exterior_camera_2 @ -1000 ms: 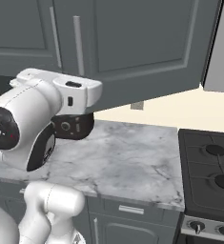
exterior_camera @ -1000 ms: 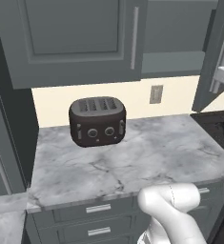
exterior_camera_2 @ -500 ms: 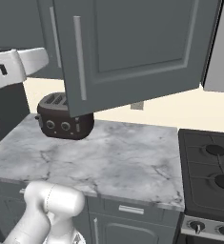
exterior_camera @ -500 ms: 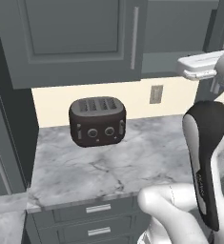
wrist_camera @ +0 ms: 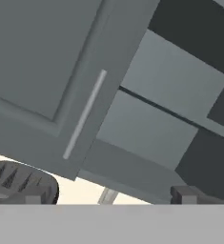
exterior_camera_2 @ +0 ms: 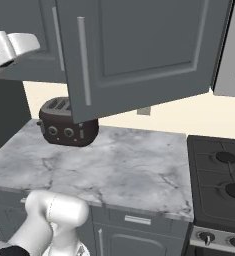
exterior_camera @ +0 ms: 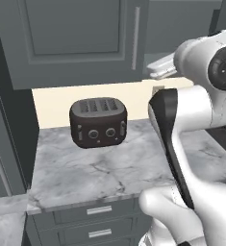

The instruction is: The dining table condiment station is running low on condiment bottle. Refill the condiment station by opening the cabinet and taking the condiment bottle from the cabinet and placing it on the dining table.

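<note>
So the landmark here is the black four-slot toaster sitting on the short grey-white marble counter. Right above the toaster is the dark grey-blue wall cabinet with recessed-panel doors. In the right base view one door stands open, angled out over the toaster, with its long silver bar handle hanging just above the toaster's top.

In the hand view, which is tilted, the other, closed door and its handle run diagonally. The toaster's top pokes in at the bottom left, and the open inside of the cabinet sits on the far side of the door from the toaster, showing flat grey shelf panels with dark gaps between them.

The two-finger gripper is spread wide, its tips far apart with nothing between them, and it points roughly level at the cabinet from well above toaster height.

The white arm rises to the right of the toaster in the left base view. Below the toaster are grey drawers with short horizontal handles, and further to its right is a black gas stove.
</note>
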